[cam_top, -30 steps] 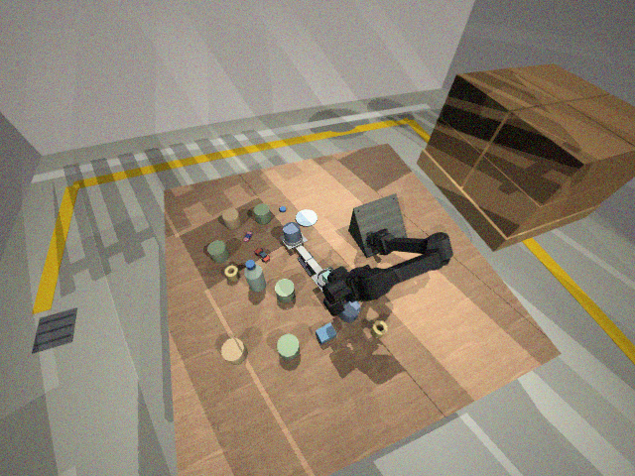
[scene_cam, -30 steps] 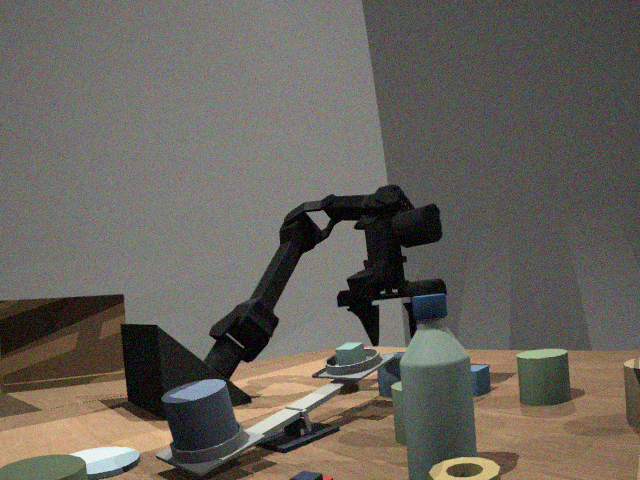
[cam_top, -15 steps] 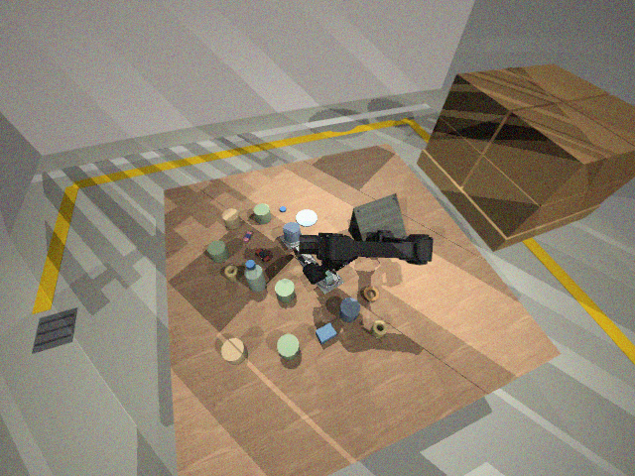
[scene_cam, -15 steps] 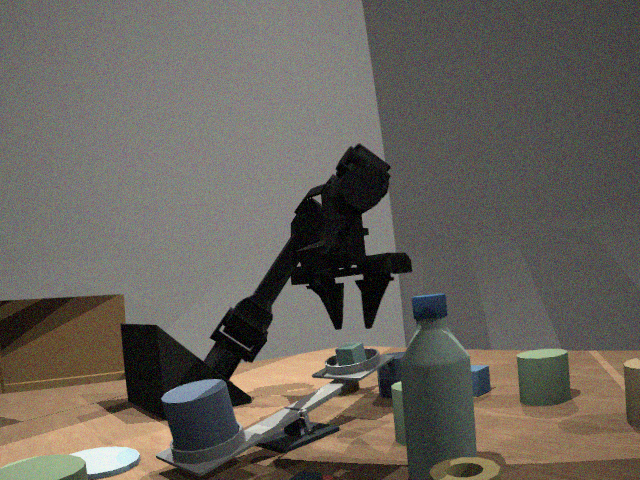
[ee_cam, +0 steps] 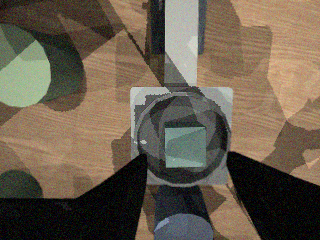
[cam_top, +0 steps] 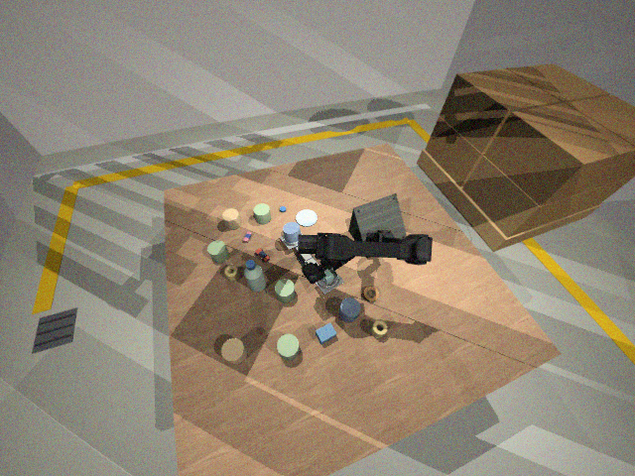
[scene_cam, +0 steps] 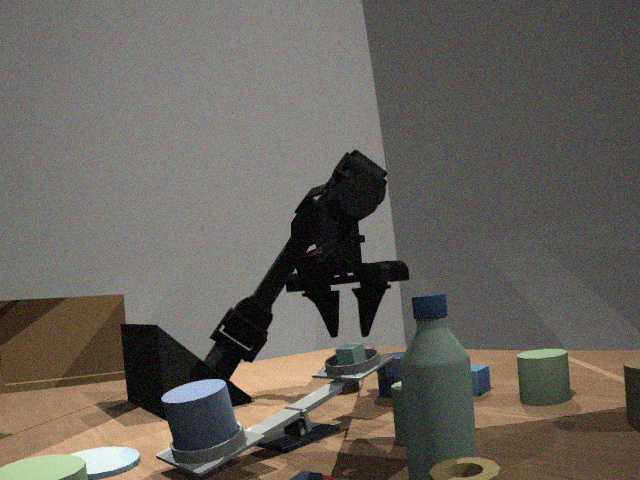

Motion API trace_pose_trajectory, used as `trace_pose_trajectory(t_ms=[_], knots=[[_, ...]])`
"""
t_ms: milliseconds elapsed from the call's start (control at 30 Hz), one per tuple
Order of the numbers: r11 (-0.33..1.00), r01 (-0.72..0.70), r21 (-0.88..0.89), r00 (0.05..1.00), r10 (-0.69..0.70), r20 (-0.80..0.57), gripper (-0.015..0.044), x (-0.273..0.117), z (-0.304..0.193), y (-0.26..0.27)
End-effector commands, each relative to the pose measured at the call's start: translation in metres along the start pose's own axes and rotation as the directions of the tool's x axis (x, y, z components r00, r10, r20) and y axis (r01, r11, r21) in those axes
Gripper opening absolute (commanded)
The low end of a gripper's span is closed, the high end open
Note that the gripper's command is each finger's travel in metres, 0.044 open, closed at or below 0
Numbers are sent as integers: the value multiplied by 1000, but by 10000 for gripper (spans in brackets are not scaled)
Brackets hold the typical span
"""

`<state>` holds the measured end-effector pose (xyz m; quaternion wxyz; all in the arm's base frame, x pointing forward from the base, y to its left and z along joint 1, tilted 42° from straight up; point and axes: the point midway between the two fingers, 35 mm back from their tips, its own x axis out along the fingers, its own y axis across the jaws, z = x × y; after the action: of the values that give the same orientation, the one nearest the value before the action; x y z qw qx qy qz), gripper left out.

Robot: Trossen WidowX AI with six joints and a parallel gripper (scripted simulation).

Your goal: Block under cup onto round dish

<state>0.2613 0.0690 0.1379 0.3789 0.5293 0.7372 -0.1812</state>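
My jaws (cam_top: 312,272) (scene_cam: 349,335) stand part-way open with nothing between them, just above the teal block (cam_top: 328,277) (scene_cam: 350,353) (ee_cam: 185,147); it sits uncovered inside the ring on the raised end of the tilted balance (cam_top: 309,258) (scene_cam: 279,421) (ee_cam: 181,45); one blue cup (cam_top: 292,233) (scene_cam: 200,413) stands on the lowered end, leaning with it; the other blue cup (cam_top: 350,309) (scene_cam: 388,379) (ee_cam: 184,229) is on the bench (cam_top: 327,389) (scene_cam: 522,444) (ee_cam: 100,145); the round dish (cam_top: 307,217) (scene_cam: 109,460) lies near the lowered end, bearing no block.

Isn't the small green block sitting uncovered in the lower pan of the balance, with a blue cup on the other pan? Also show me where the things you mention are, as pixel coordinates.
Not the lower pan: the exterior view shows the green block (cam_top: 327,277) (scene_cam: 350,353) (ee_cam: 185,147) uncovered in the raised pan, with a blue cup (cam_top: 292,232) (scene_cam: 200,415) on the other.
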Motion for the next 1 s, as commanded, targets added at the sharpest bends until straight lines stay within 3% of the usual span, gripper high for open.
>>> trace_pose_trajectory(t_ms=[0,600,767,967], knots=[[1000,-1,4,1000,1,-5,260,7,0,0],[1000,-2,3,1000,2,-7,260,34,-1,-1],[1000,-2,3,1000,2,-7,129,34,-1,-1],[1000,-2,3,1000,2,-7,69,34,-1,-1]])
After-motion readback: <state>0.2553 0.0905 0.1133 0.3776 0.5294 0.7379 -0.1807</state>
